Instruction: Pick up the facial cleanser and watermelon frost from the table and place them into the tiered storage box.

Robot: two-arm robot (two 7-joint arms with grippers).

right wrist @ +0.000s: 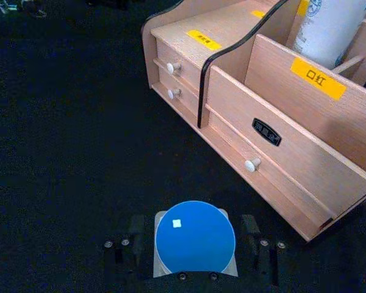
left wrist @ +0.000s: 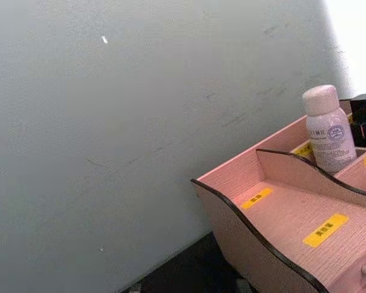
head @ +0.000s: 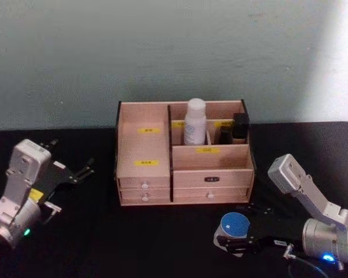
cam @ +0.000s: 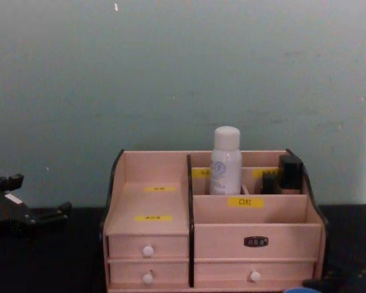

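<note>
The tiered storage box (head: 145,147) stands mid-table, pink-beige wood with yellow labels and white-knobbed drawers. A white bottle with a pale cap, the facial cleanser (head: 194,123), stands upright in a rear compartment; it is also in the chest view (cam: 226,160) and the left wrist view (left wrist: 326,129). The watermelon frost (right wrist: 195,237), a small white container with a round blue lid, sits between the fingers of my right gripper (right wrist: 194,244), low in front of the box's right drawers (head: 234,225). My left gripper (head: 75,165) hovers open and empty left of the box.
Dark cosmetic items (head: 239,127) occupy the rear right compartment of the box. The table (head: 104,237) is covered in black cloth, with a grey-green wall behind. The stepped left compartments (left wrist: 293,213) of the box hold nothing.
</note>
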